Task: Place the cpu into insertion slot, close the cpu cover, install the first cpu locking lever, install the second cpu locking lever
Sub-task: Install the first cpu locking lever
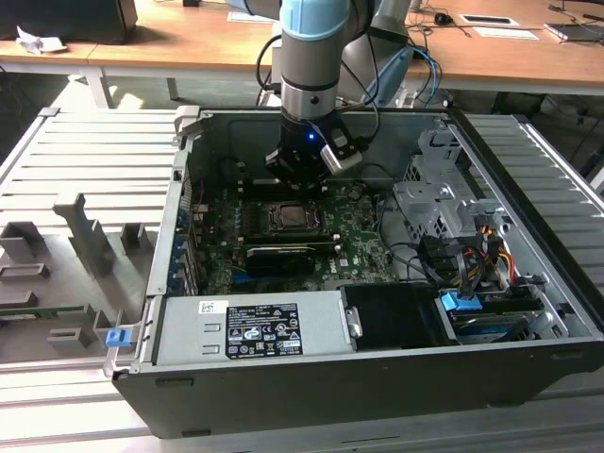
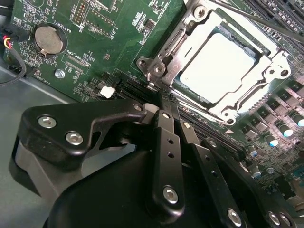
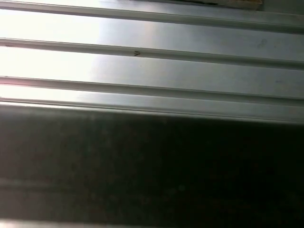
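The cpu point(image 2: 214, 66) sits in the insertion slot point(image 2: 176, 93) under the closed cpu cover point(image 2: 266, 64) (levers unclear), gripper point(image 2: 161, 102) jaws together, empty.

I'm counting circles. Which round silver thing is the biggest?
The flat coin battery in its black holder; the screws and little capacitors are much smaller.

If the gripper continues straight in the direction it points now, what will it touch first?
Most likely the green motherboard right beside the cpu cover. In the second wrist view the gripper has its shut fingers aimed at the socket's edge, near the long black slot. Depth is unclear, so the cover's corner is also possible.
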### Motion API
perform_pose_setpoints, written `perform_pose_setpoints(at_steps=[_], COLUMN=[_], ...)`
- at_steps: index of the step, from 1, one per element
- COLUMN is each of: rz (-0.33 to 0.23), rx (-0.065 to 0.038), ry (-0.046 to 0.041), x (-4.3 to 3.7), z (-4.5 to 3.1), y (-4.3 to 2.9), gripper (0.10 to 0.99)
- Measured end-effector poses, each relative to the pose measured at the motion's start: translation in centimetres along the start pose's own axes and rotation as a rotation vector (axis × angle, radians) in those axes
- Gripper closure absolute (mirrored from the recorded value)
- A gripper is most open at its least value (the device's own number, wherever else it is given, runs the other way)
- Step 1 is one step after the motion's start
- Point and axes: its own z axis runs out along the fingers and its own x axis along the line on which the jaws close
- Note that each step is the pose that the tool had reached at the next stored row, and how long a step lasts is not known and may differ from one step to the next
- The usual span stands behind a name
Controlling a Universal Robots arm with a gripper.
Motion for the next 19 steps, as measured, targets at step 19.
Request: perform_pose_setpoints(at_steps=[19], rz=[0.008], rx=[0.017], ry=[0.0056], x=[-0.09], z=[0.12], y=[-0.16], gripper=[0.980])
